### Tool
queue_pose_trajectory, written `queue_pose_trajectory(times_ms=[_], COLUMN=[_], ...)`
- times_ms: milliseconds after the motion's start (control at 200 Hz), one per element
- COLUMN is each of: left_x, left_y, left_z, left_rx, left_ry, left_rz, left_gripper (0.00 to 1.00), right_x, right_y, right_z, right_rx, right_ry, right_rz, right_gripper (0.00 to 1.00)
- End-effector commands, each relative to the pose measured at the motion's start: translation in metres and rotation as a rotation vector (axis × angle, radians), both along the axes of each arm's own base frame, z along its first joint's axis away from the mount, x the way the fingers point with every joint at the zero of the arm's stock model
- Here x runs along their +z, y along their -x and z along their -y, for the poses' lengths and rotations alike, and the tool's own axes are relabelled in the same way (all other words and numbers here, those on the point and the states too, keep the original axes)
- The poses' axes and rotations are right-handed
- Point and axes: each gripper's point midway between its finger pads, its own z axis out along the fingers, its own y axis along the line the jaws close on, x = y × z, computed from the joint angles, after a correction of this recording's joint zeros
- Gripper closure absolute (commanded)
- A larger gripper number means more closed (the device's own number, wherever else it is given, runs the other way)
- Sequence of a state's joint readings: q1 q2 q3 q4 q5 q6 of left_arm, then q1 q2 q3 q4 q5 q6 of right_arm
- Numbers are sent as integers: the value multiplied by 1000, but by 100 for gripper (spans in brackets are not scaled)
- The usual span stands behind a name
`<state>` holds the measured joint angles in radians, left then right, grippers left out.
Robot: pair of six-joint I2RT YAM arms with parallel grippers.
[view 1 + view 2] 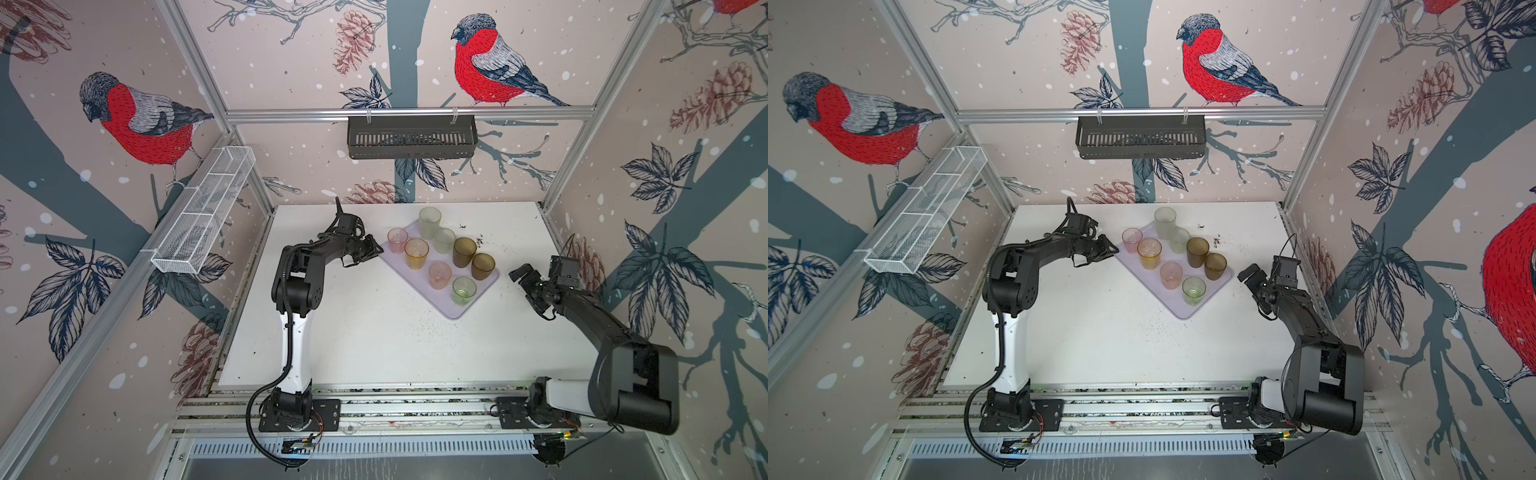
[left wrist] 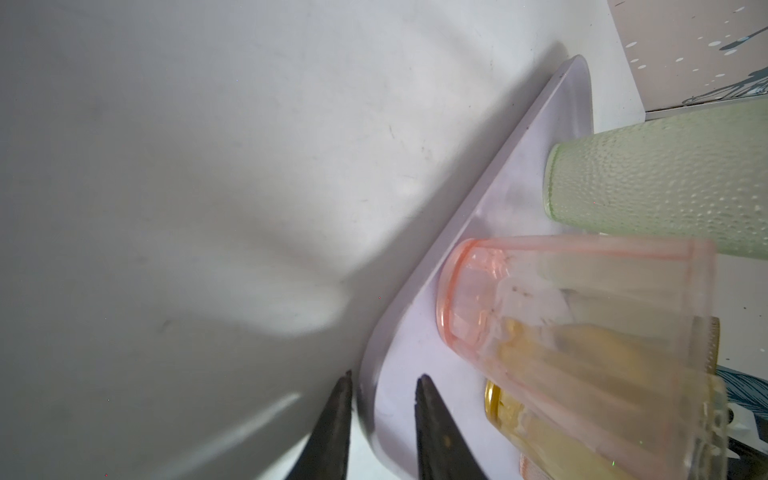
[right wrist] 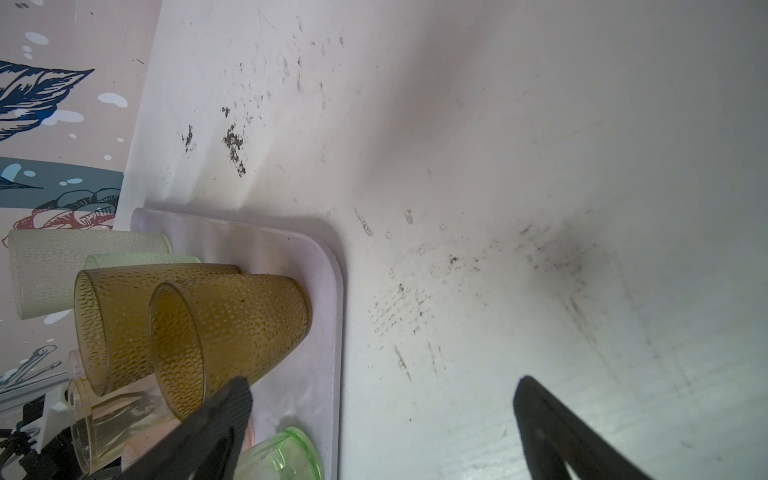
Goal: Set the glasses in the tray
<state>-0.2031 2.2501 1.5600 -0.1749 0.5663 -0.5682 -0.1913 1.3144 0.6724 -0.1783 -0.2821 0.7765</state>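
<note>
I am looking down on the desk (image 1: 374,345), and all eight glasses are standing upright on the tray (image 1: 451,308), which is lying cornerwise toward the back right of the desk in both top views. The tall frosted glass (image 1: 429,222) is sitting at the tray's far corner, with the short frosted glass (image 1: 444,240) just in front of it; the two brown glasses (image 1: 464,252) are standing side by side along the right edge; a pink glass (image 1: 397,240) and the amber glass (image 1: 416,252) are standing along the left edge; the second pink glass (image 1: 440,275) and the green glass (image 1: 464,291) are filling the near end.

The left fingers (image 1: 372,248) are hanging low at the tray's left corner. In the left wrist view the left fingers (image 2: 436,432) are standing a narrow gap apart, one outside the rim over the desk and one over the tray's floor, with the corner rim between them (I cannot tell whether they are pinching it or only straddling it).

The right fingers (image 1: 520,272) are spread wide and grasping nothing; they are hovering over bare desk off the tray's right edge, near the brown glasses but apart from them. Dark scuff marks (image 3: 235,143) are showing on the desk beyond the tray.

A black slatted basket (image 1: 411,141) is hanging on the back rail; a white wire basket (image 1: 203,216) is hanging on the left one.
</note>
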Motion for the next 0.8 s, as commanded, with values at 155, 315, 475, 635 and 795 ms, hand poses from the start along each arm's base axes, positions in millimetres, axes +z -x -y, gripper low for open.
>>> queue_pose_trajectory(times_ms=[155,315,475,635,795], left_x=[-25,-29,-32,-31,-32], left_y=[2,5,10,13,19], left_z=[-12,-15,-20,-20,-21], left_rx=[20,19,29,34,55], left_ry=[-122,-187,-225,-224,-216], left_rz=[-15,-10,-13,-14,-39], left_gripper=[81,84,88,91,94], right_x=[-2,2,1,0,1], right_y=[3,-1,-1,-1,-2], right_z=[5,7,10,12,13], right_rx=[2,4,3,2,2], right_ry=[29,33,34,32,31], right_rz=[8,17,15,15,19], right_gripper=[0,0,0,0,0])
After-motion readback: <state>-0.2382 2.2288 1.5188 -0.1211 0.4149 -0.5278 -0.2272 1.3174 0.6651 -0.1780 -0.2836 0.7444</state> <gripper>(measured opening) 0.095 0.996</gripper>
